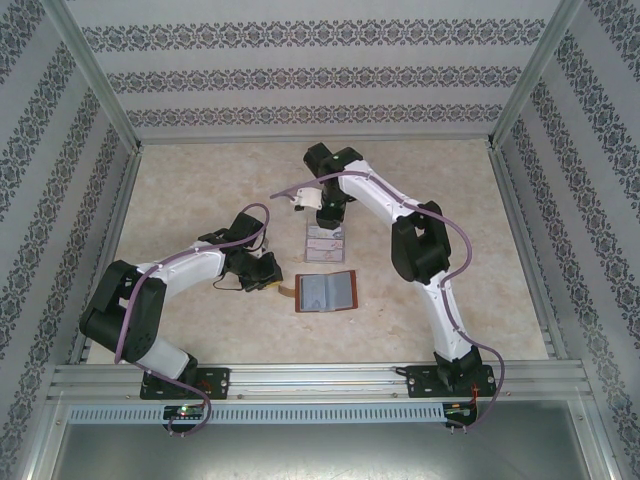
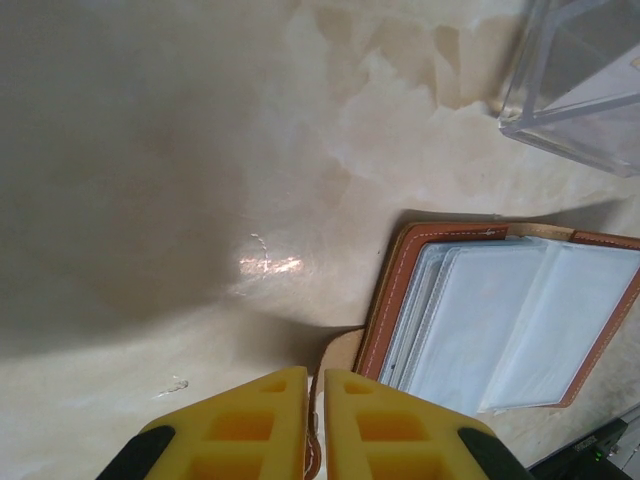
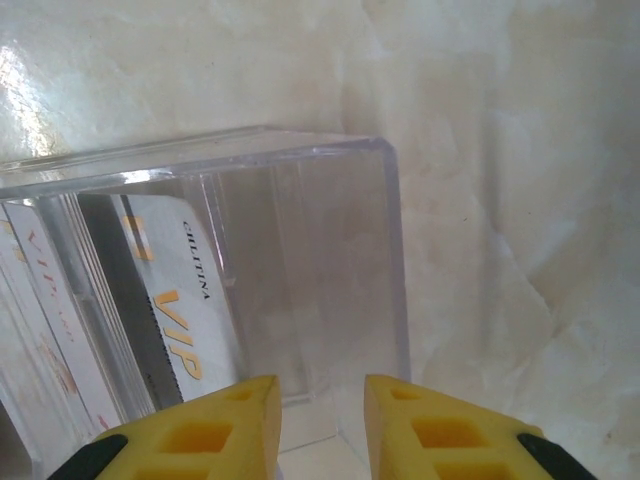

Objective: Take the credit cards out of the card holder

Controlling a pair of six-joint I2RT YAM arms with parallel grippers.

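"Left of centre in the top view, the left gripper [image 1: 275,283] is pinching shut on the strap tab [image 2: 340,352] of the card holder [image 1: 325,292]," the first observer is saying. "The holder is lying open at mid-frame on the table [image 1: 200,190], with its sleeves facing up."

"It is looking soft and light," the second is answering, "so it is probably going to flop or slide when a card is being tugged. Pinning the tab is making sense. Are any cards sitting in those sleeves?"

"The sleeves are showing pale and glossy in the left wrist view, and whether a card is hiding inside is not something she can tell. Just above the holder in the top view, credit cards [image 3: 185,300] are lying in the clear tray [image 3: 330,270]. The right gripper [image 3: 320,392] is hovering over the tray's wall, its jaws parted and holding nothing."

"The cards are seeming thin, stiff and slick. He is suggesting taking one by an exposed short edge, with a pad on each face, and drawing it straight along the sleeve."
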